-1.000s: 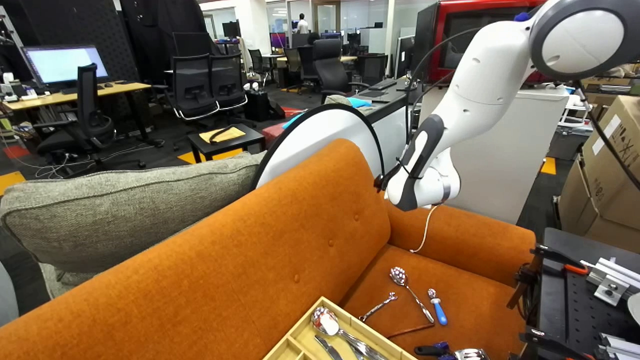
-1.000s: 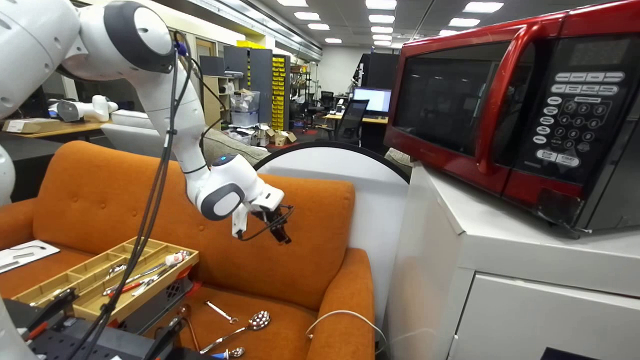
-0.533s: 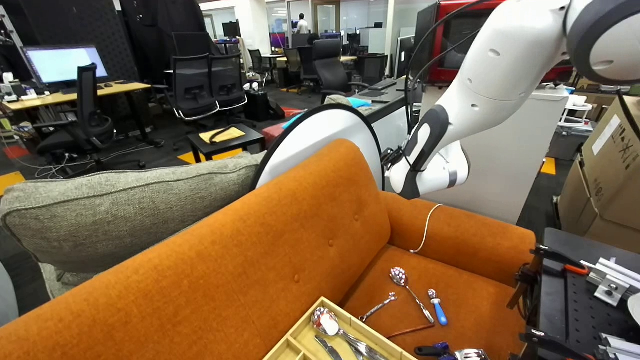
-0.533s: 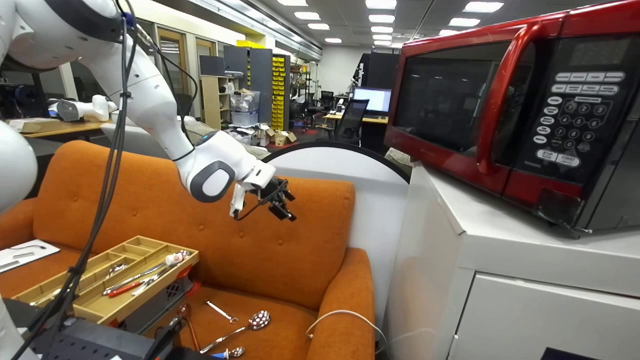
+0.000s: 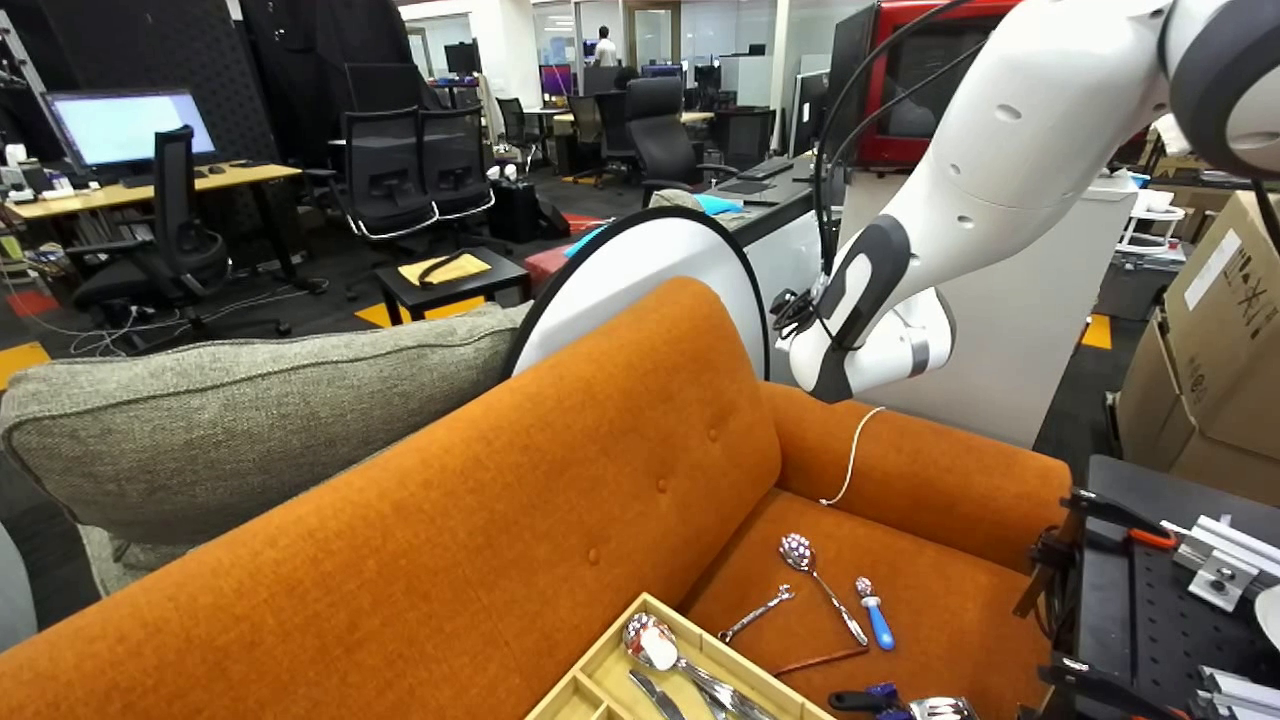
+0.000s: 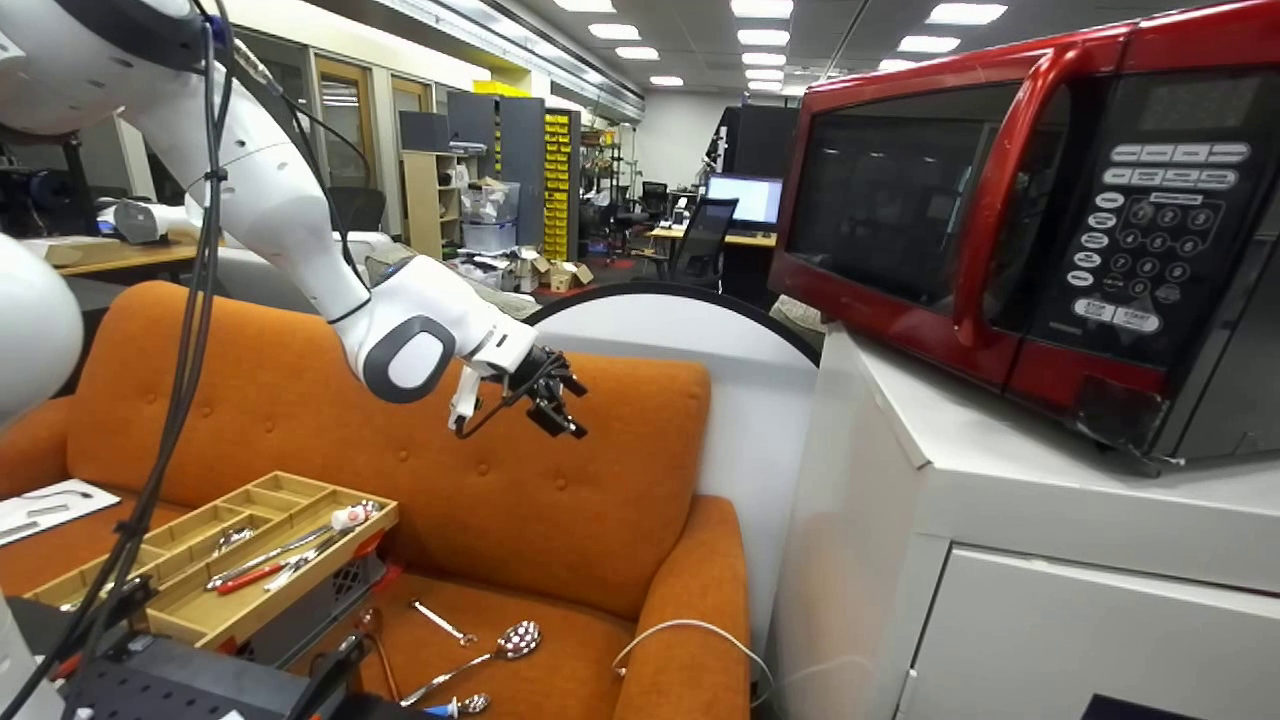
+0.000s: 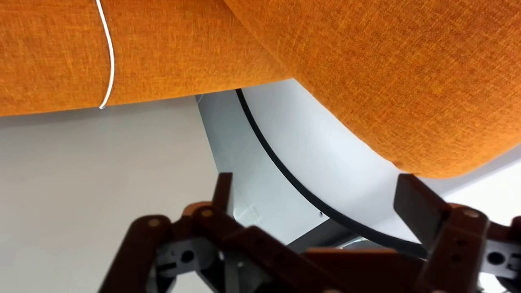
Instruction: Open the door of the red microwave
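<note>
The red microwave [image 6: 1060, 370] stands on a white pedestal at the right of an exterior view. Its door [image 6: 890, 200] is shut. The red vertical handle [image 6: 1005, 200] sits at the door's right edge beside the black keypad panel. In an exterior view the door [image 5: 915, 70] is partly covered by my arm and cables. My gripper [image 6: 577, 408] is open and empty, in front of the orange sofa back, well left of and lower than the microwave. In the wrist view the open fingers [image 7: 315, 179] have nothing between them; the microwave is out of that view.
The white pedestal [image 6: 850, 500] and the sofa armrest [image 6: 690, 600], with a white cord [image 6: 690, 624], lie between gripper and microwave. A round white panel with black rim [image 6: 660, 315] stands behind the sofa. A wooden tray [image 6: 290, 490] and spoons lie below. Cables [image 6: 190, 350] hang from the arm.
My gripper has risen and tilted from pointing down toward pointing level, and its fingers now show apart. The arm has drawn back slightly, away from the microwave. The microwave has not moved.
</note>
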`<action>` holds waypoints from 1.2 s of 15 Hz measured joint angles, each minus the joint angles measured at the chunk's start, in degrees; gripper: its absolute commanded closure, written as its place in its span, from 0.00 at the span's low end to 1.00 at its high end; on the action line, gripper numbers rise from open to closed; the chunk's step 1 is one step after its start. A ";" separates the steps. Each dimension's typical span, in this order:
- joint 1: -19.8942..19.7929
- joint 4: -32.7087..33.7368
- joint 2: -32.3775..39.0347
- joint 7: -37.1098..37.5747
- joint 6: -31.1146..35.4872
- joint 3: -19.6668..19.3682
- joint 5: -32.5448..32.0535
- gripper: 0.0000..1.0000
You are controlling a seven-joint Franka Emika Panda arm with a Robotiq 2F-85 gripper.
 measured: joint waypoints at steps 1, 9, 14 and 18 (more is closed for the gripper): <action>0.00 0.00 0.00 0.00 -0.01 0.00 0.00 0.00; 6.72 -4.17 -0.77 -0.09 -0.09 -6.96 2.52 0.00; 21.93 -13.85 -1.84 -0.20 -0.08 -20.32 8.65 0.00; 31.02 -16.94 0.92 1.21 -0.09 -29.79 16.30 0.00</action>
